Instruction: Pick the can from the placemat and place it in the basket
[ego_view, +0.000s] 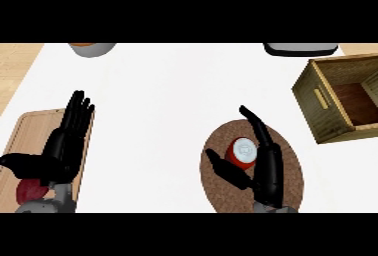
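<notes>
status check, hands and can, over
Right hand open around the can, not yet closed. Can upright on the placemat. Left hand open, resting over the cutting board. Path to the basket looks clear.

The white bench (162, 100) fills most of the view, with light wood showing past its left and upper right edges. On it lie a round brown placemat (221, 192) at lower right, a wooden cutting board (29, 130) at lower left, and an open wooden basket (325, 107) standing tilted against the right edge, well apart from the board and near the placemat. Along the far edge a grey bowl (92, 49) sits at upper left and a dark-rimmed white dish (301, 49) at upper right, both cut off by the view.
</notes>
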